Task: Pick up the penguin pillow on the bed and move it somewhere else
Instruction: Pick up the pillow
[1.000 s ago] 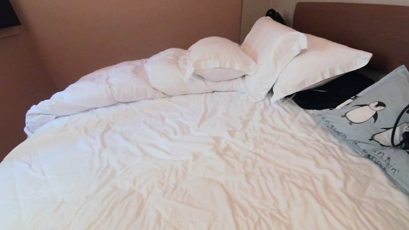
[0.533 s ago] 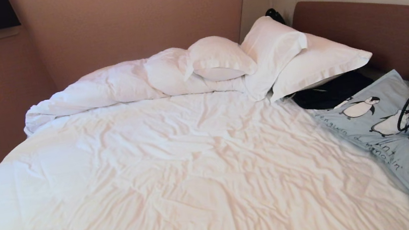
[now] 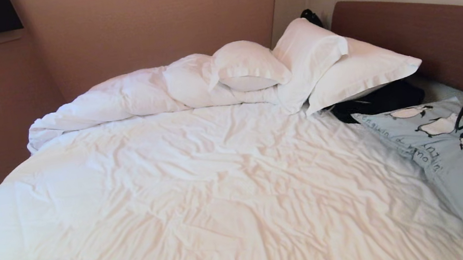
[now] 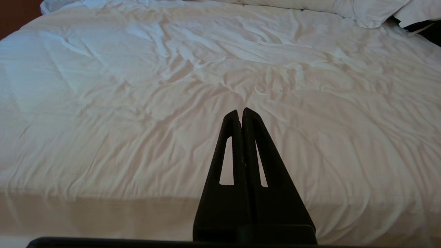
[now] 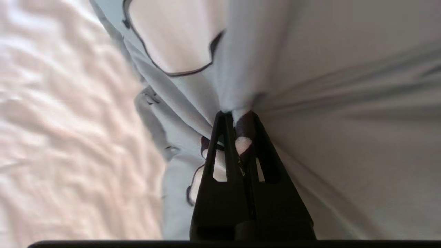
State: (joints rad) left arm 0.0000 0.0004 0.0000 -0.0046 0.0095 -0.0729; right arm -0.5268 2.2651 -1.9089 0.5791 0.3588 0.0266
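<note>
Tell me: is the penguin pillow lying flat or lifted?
Partly lifted. The right gripper is shut on the penguin pillow, its fabric bunched and pulled taut; its near end rests on the bed.

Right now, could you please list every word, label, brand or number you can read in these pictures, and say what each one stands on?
Dark script lettering along the edge of the penguin pillow: there, but creased, seen at an angle and too small to read for certain.
Right wrist view, where the right tool pinches the pillow fabric: only penguin outlines, no readable text.
White pillows, duvet, headboard, black clothing: no text visible.
</note>
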